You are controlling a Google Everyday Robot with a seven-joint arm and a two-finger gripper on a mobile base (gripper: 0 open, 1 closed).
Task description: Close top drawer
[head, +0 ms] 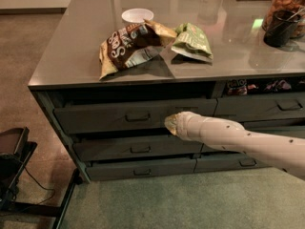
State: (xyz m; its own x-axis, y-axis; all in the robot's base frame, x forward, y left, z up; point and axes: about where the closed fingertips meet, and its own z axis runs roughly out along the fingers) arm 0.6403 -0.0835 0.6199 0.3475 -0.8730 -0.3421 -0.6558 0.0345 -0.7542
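Observation:
The top drawer [95, 120] is the wide dark grey one under the left part of the counter, with a small bar handle [137, 117] at its middle. Its front is shut against the cabinet, with a dark gap above it. My gripper [170, 124] is at the end of the white arm [238, 137], which reaches in from the right. Its tip is against the drawer front, just right of the handle.
Two shallower wide drawers [138, 149] [140, 170] lie below. A narrower drawer [279, 106] at the right is shut, with snacks [238, 86] seen in the gap above it. The countertop holds a brown chip bag [128, 44], a green bag [193, 42], a white bowl [137, 15] and a jar [286, 13]. A black stand [12, 156] is on the floor at the left.

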